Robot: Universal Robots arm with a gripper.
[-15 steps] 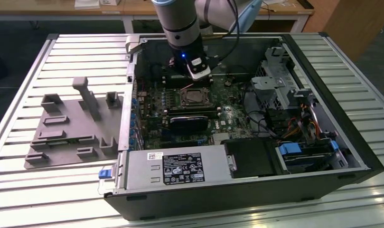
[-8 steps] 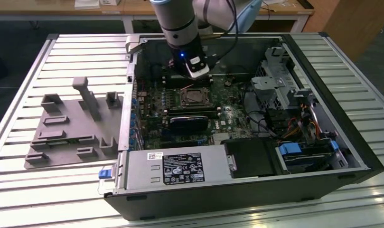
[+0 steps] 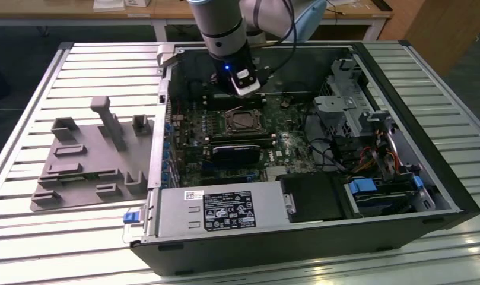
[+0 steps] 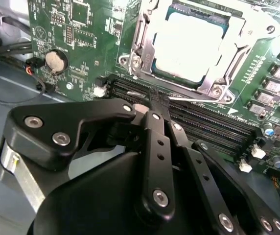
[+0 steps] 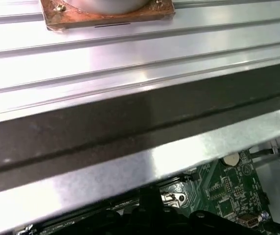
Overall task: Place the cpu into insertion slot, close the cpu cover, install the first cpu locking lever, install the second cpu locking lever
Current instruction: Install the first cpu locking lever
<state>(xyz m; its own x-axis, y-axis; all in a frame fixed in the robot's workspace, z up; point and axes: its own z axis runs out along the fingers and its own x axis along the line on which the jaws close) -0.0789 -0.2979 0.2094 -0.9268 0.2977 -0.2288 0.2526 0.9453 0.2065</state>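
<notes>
**Tech:** Cpu (image 4: pixel 194 41) first. Where is it?

**Me:** In the insertion slot (image 3: pixel 241 121), just ahead of my pincer (image 4: pixel 158 100). The long memory slots (image 4: pixel 203 122) lie under the fingers. Its top is a flat, pale, silvery square, and it looks level to me.

**Tech:** Walk me across from the exterior view's left.

**Me:** Well off to that side of my pincer, a grey fixture tray (image 3: pixel 81 172) sits on the slatted worktop (image 3: pixel 34 89). Then comes the open computer case (image 3: pixel 303 237). I hang inside it over the green motherboard (image 4: pixel 81 29). On the other side of my pincer stands the drive cage (image 3: pixel 343 101) with its cables.

**Tech:** And the pincer itself?

**Me:** The fingers are drawn together to a point, with nothing between them.

**Tech:** Which step are you on?

**Me:** The cpu cover (image 4: pixel 147 49), a thin metal frame, looks folded down around the chip, which shows through its window. So I judge placing and covering done and the levers in hand. The bright bar beside the frame looks like a locking lever (image 4: pixel 136 34). I cannot tell whether it is latched.

**Tech:** What would that move call for?

**Me:** I'd say a narrow, closed tip set on a thin lever. The push would have to be steady and stay off the board and the memory slots close by.
</notes>
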